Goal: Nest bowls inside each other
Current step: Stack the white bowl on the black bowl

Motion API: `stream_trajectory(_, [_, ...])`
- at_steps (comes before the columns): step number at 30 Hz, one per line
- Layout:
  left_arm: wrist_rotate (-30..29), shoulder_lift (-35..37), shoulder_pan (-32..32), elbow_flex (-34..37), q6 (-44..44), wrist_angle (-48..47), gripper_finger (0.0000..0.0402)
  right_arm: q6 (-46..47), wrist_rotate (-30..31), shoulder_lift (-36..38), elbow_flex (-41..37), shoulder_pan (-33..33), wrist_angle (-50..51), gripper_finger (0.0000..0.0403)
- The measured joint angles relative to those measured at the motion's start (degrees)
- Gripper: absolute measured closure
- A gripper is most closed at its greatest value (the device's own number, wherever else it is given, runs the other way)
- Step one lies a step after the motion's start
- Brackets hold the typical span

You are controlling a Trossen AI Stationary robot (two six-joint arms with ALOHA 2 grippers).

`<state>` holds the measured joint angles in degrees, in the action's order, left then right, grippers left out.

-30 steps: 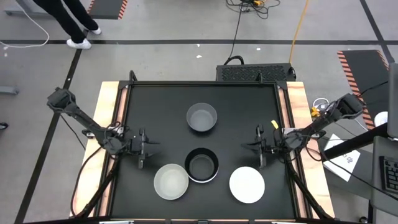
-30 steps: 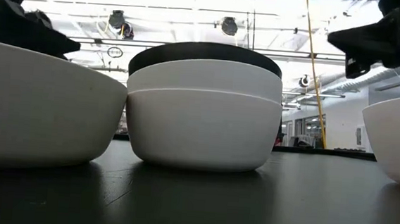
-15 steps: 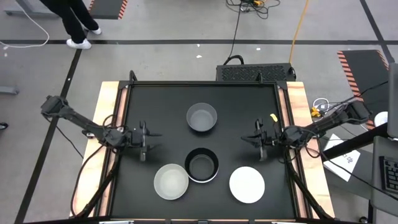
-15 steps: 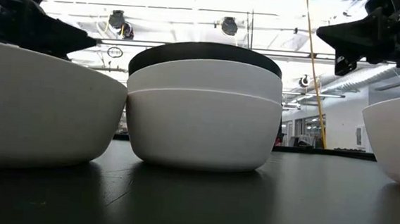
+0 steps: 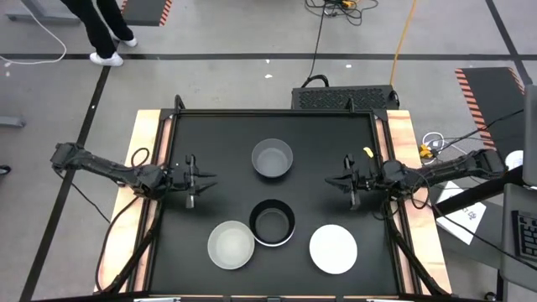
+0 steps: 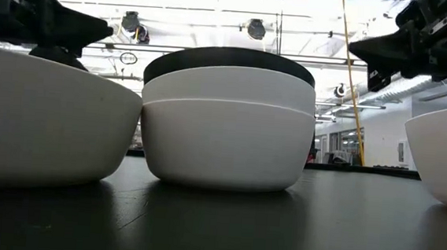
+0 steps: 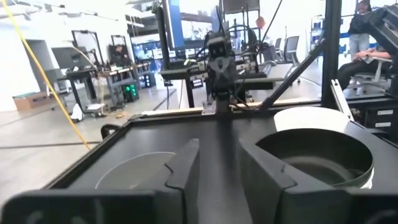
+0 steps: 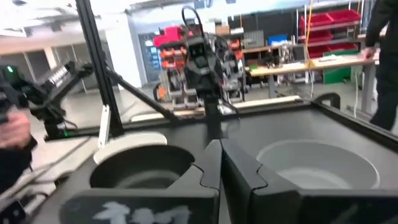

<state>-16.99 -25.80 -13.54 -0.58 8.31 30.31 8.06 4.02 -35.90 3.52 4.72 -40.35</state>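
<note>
In the high view a grey bowl (image 5: 273, 158) stands toward the far side. A black bowl (image 5: 273, 221) sits nested in two white bowls (image 6: 226, 137) at the middle. Two single white bowls (image 5: 333, 249) rest on their bases near the near edge. My left gripper (image 5: 205, 179) hovers left of the bowls, open and empty (image 7: 217, 149). My right gripper (image 5: 332, 181) hovers to their right, shut and empty (image 8: 219, 147). Both point at the table's middle, above bowl height (image 6: 96, 29) (image 6: 359, 49).
The black table top (image 5: 218, 134) has raised side rails (image 5: 159, 168) along its left and right edges. Bare table lies between the grippers and the grey bowl. A person's legs (image 5: 101, 29) show on the floor beyond the far left corner.
Both grippers have moved toward the table's far edge, and their arms have stretched out flatter to the sides. In the low view both tips have crept a little toward the middle. The bowls have stayed where they were.
</note>
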Motion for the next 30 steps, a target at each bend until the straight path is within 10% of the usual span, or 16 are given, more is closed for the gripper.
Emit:
stream_trajectory(15, [2.19,2.55,1.19,-18.73,-1.83,-33.62,0.0341,-0.71,-8.67,5.03,3.42,-5.41,6.92,0.0403])
stream_trajectory(30, [5.58,11.91,1.03,-19.45,-0.89,-36.43,0.0341,-2.0,-10.38,19.27,3.55,-5.55,11.33,0.0403])
